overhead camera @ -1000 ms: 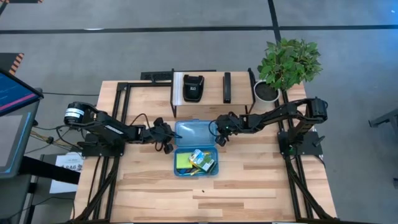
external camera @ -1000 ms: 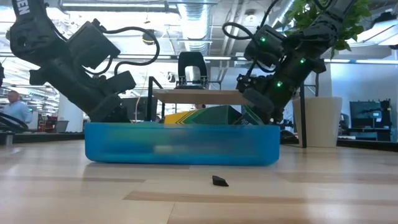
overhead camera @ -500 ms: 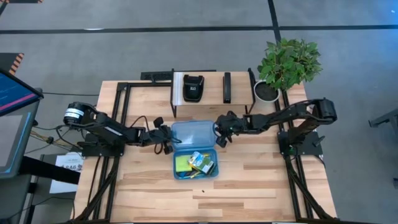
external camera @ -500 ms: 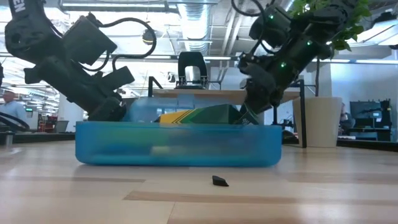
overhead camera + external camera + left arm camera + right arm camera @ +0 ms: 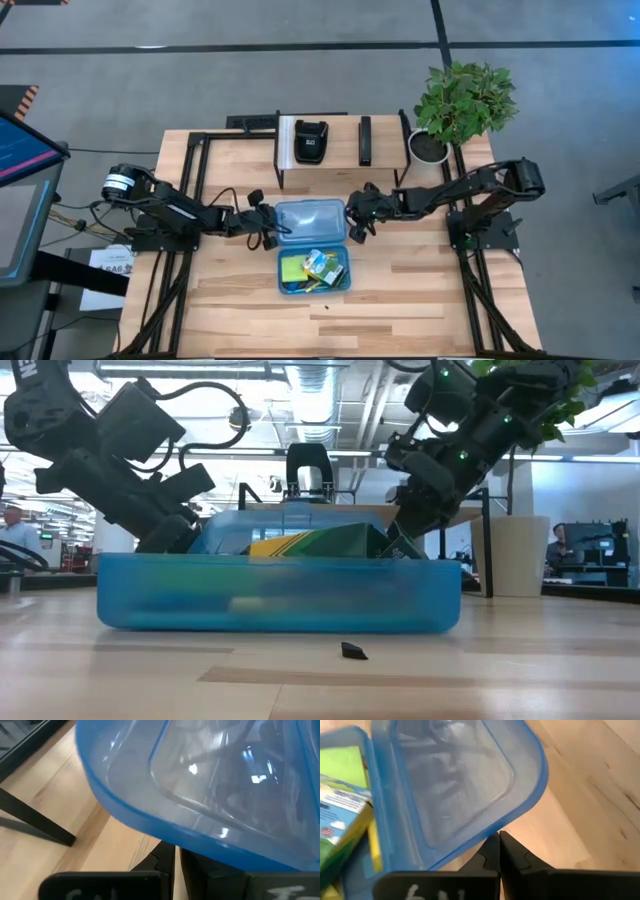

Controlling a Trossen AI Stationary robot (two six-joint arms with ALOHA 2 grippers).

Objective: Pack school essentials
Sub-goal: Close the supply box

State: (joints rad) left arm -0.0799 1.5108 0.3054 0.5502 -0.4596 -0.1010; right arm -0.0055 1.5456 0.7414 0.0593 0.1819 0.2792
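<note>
The translucent blue case lies open. Its base point(image 5: 313, 272) holds a green sticky-note pad point(image 5: 293, 266), a yellow-green crayon box point(image 5: 325, 264) and a yellow pencil point(image 5: 374, 851); the scissors and eraser do not show. The lid point(image 5: 312, 218), on the far side, stands raised above the base point(image 5: 250, 528). My left gripper point(image 5: 269, 229) is shut at the lid's left edge. My right gripper point(image 5: 353, 228) is shut at its right edge. In the low view the left gripper point(image 5: 175, 535) and the right gripper point(image 5: 405, 535) flank the case. My left gripper has its shut fingers point(image 5: 165, 862) under the lid's left rim point(image 5: 150, 832), coming from the table's left at a slant; the rim rests over the fingertips, lifted off the table. My right gripper has its shut fingers point(image 5: 492, 852) under the lid's right rim near a rounded corner point(image 5: 515, 820), coming from the table's right; the lid's edge lies over the fingertips, raised off the wood.
A dark metal rack with black devices point(image 5: 312, 142) stands at the far edge, with a potted plant point(image 5: 462, 100) at the far right. A small black scrap point(image 5: 353, 651) lies on the wood in front of the case. Bare wood stretches along the near side.
The case has slid toward the table's near edge, and its lid has tipped up above the base. Both grippers have moved up a little, staying at the lid's two sides.
</note>
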